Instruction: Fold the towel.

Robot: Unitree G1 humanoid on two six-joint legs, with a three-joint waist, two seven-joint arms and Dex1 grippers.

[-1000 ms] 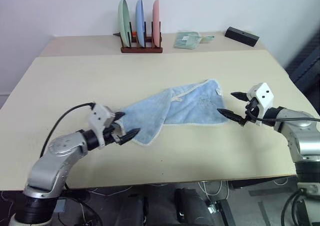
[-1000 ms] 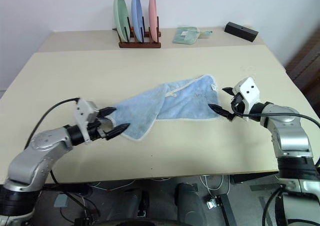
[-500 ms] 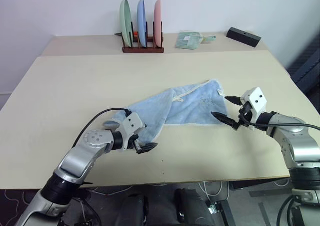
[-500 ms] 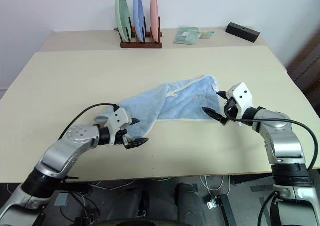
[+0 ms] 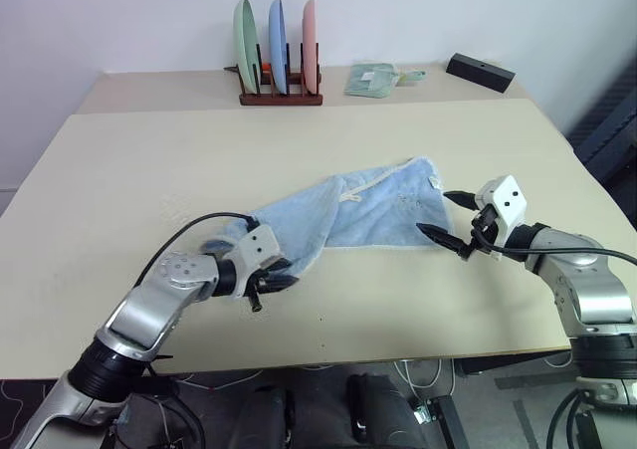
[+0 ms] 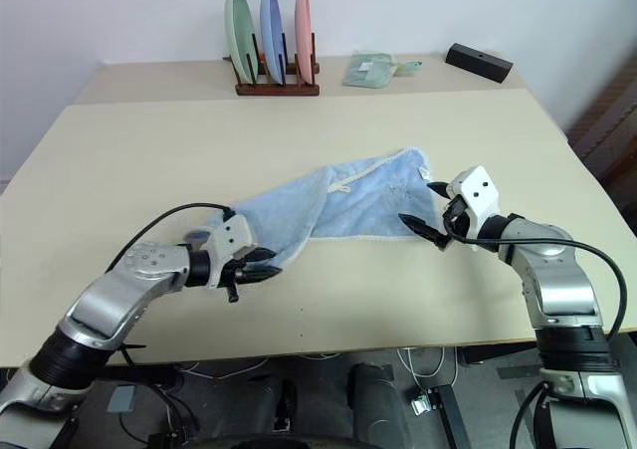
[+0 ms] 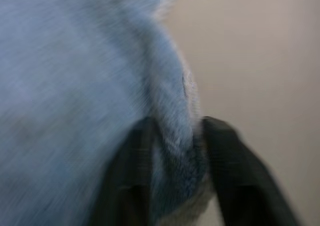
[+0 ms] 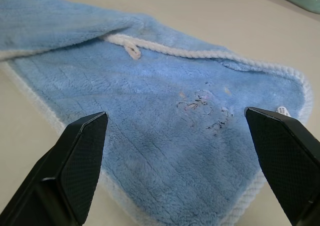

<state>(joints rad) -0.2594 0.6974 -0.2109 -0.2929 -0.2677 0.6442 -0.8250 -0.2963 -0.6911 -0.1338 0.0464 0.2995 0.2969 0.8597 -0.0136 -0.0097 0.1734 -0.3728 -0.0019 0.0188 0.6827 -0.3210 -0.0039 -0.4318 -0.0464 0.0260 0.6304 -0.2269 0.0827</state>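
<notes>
Lower left of the head view, the left gripper (image 5: 271, 282) is pinched tight on the near corner of the towel (image 5: 348, 215), which lies rumpled mid-table (image 5: 129, 170). At the top centre stands a plate rack (image 5: 281, 41), then a pale-green packet (image 5: 373, 79) and a black box (image 5: 482, 72). At right, the right gripper (image 5: 450, 217) gapes wide at the towel's edge, holding nothing.

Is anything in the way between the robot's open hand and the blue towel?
Nothing visible is. The right gripper has its jaws open right at the towel's edge. The left gripper is already shut on the towel's other end.
</notes>
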